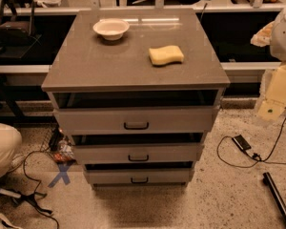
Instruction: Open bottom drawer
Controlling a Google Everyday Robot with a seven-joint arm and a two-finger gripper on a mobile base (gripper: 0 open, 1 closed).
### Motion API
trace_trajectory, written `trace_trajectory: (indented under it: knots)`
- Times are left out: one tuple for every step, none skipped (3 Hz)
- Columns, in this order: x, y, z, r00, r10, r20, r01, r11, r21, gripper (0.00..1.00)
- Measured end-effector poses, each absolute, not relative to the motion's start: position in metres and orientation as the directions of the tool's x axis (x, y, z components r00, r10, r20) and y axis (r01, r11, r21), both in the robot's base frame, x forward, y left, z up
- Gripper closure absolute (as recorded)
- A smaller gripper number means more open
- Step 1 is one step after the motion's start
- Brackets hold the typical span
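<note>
A grey cabinet [133,70] stands in the middle of the view with three drawers. The bottom drawer [109,176] is the lowest and shallowest front, with a small black bar handle [139,180] at its centre. A dark gap shows above its front, as above the middle drawer [100,153] and the top drawer [90,120]. My gripper [276,92] appears as pale arm parts at the right edge of the view, well right of the cabinet and higher than the bottom drawer, touching nothing on it.
A white bowl [111,29] and a yellow sponge [166,55] lie on the cabinet top. On the floor are cables [229,156], a small black device [241,142], a blue X mark [61,174] and a black bar [279,199]. A beige shape [2,147] sits at the left.
</note>
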State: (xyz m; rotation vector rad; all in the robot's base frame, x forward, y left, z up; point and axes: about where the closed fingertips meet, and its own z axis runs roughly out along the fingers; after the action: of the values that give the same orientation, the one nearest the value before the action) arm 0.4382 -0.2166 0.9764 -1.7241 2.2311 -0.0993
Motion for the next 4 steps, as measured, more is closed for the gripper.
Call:
trace_trajectory:
  knots:
    - [0.438, -0.217, 0.976, -0.221, -0.953, -0.207, -0.931, 0.27, -0.247, 0.0]
    - [0.438, -0.217, 0.974, -0.233, -0.949, -0.212, -0.928, 0.282, -0.242, 0.0]
    - [0.433, -0.221, 0.94, -0.24, -0.932, -0.272, -0.946, 0.287, -0.148, 0.0]
    - [0.416, -0.219, 0.867, -0.277, -0.88, -0.385, -0.955, 0.297, 0.008, 0.0]
